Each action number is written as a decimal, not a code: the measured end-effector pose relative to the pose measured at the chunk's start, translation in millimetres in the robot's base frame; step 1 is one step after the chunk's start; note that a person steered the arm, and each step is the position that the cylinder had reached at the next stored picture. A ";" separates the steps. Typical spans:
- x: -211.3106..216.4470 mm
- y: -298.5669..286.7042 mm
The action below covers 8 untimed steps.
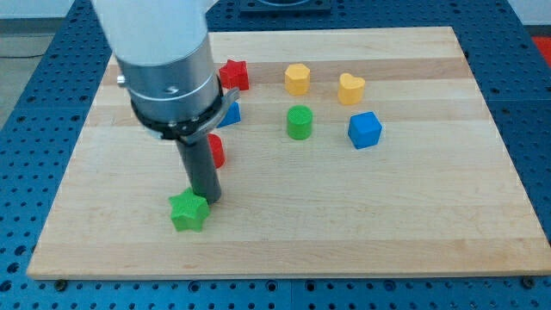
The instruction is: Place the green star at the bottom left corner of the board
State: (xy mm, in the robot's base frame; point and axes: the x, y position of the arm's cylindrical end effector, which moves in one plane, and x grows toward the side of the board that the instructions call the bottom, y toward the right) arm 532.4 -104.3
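The green star (189, 212) lies on the wooden board (362, 224), left of centre and near the view's bottom. My tip (207, 201) touches the star's upper right side. The arm's body hides part of the board's upper left.
A red cylinder (216, 151) and a blue block (232, 113) are partly hidden behind the rod and arm. A red star (234, 74), a yellow block (297, 79), a yellow heart (350, 88), a green cylinder (300, 122) and a blue cube (364, 129) lie further up and right.
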 end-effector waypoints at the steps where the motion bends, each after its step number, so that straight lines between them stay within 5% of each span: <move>1: 17.6 2.7; 3: 47.2 3.7; 8: 51.6 -120.2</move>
